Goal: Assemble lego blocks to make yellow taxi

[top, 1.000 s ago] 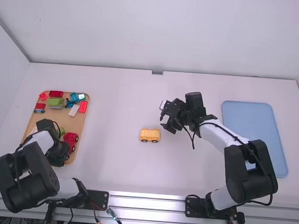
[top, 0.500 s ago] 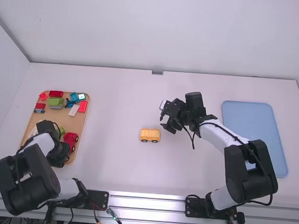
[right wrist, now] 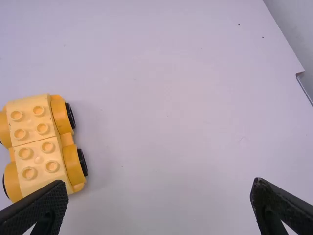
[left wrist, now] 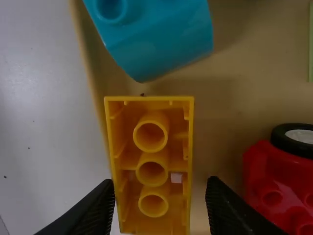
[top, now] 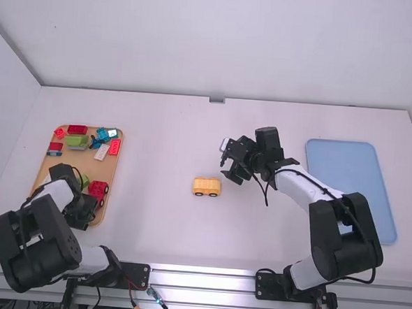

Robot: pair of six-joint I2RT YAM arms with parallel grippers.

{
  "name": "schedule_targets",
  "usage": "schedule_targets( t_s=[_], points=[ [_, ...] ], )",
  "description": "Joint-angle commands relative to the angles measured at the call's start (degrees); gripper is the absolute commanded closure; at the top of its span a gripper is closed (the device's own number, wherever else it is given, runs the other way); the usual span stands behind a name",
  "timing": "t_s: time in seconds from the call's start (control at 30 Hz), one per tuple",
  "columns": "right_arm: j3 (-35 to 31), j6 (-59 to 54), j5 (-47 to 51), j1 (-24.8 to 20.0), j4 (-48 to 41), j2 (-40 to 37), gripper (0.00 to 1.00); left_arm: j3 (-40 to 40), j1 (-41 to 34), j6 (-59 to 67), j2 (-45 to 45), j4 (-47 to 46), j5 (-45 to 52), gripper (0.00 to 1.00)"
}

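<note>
Pick-up step, apparently: left pincer (left wrist: pixel 160 186) open over inverted yellow brick (left wrist: pixel 153 160). Next: centre, close, lift. Right pincer (right wrist: pixel 159 182): open.

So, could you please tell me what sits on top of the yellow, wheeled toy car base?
Two light yellow studded bricks sit side by side on the wheeled base, four round studs showing on each. The part of the base beneath them is covered.

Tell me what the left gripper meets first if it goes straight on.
The left gripper would probably first meet the upturned yellow block, in line between its open fingers; depth is unclear.
</note>
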Motion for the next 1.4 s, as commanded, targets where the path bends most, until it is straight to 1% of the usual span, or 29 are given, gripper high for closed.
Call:
schedule_targets(
  t_s=[0.0,0.03,0.1,0.27,0.33,0.47,0.93,1.17,1.3,1.37],
  points=[
    [0.52,0.02,-0.52,0.22,-0.24,-0.57,0.01,3.19,-0.07,1.07,0.04,-0.50,2.36,0.57],
    [0.52,0.02,-0.52,0.22,-0.24,-0.57,0.01,3.74,-0.02,1.07,0.04,-1.36,2.38,0.64],
    [0.52,0.02,-0.52,0.22,-0.26,-0.57,0.01,3.96,-0.09,1.09,0.04,-1.64,2.34,0.68],
    [0.52,0.00,-0.52,0.26,-0.50,-0.57,0.01,3.72,-0.07,1.07,0.04,-1.36,2.10,0.68],
    [0.52,0.02,-0.50,0.22,-0.76,-0.57,0.01,3.10,-0.09,1.05,0.04,-0.79,2.21,0.64],
    [0.52,-0.02,-0.50,0.20,-1.11,-0.57,0.01,1.44,-0.09,1.07,0.04,1.40,1.90,0.62],
    [0.52,-0.02,-0.50,0.20,-1.11,-0.57,0.01,-1.68,-0.07,1.07,0.04,5.81,1.97,0.63],
    [0.52,-0.02,-0.50,0.22,-1.11,-0.57,0.01,-1.97,-0.09,1.07,0.04,5.99,1.88,0.62],
    [0.52,-0.02,-0.52,0.20,-1.14,-0.57,0.01,-1.97,-0.07,1.07,0.07,6.03,1.84,0.67],
    [0.52,-0.02,-0.50,0.22,-1.18,-0.57,0.01,-1.95,-0.09,1.11,0.07,6.05,1.88,0.77]
  ],
)
